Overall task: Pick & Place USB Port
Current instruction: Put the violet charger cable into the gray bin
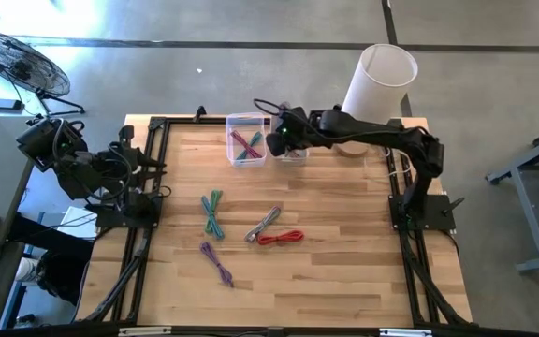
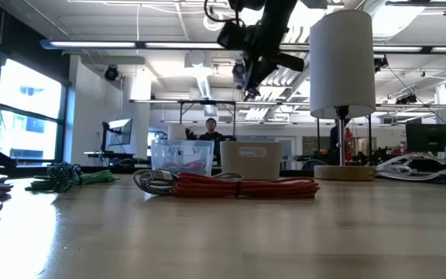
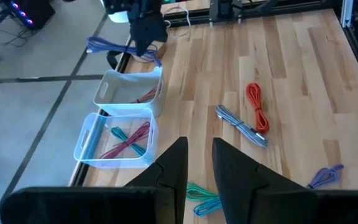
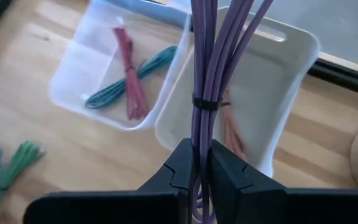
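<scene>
My right gripper (image 4: 197, 152) hangs over the white bin (image 4: 278, 93) at the table's far edge, shut on a purple cable bundle (image 4: 207, 56). The left wrist view shows that bundle (image 3: 120, 47) above the white bin (image 3: 126, 93). The bin holds an orange cable (image 4: 232, 134). The clear bin (image 1: 248, 139) beside it contains red and teal cables. On the table lie teal and green cables (image 1: 213, 213), a grey one (image 1: 263, 225), a red one (image 1: 284, 238) and another purple one (image 1: 218, 263). My left gripper (image 3: 199, 163) waits open at the table's left edge. My right gripper pinches the purple bundle between its two fingers, on the stretch just short of the black tie (image 4: 199, 127). The strands run along the fingers and stick out past the fingertips. The bundle is lifted clear, above the white bin.
A white cylindrical lamp (image 1: 379, 82) stands at the far right corner, close behind my right arm. Black frame rails (image 1: 157, 140) border the table. Bare wood lies in the near half around the loose cables. A person (image 2: 210, 128) sits in the room beyond the table.
</scene>
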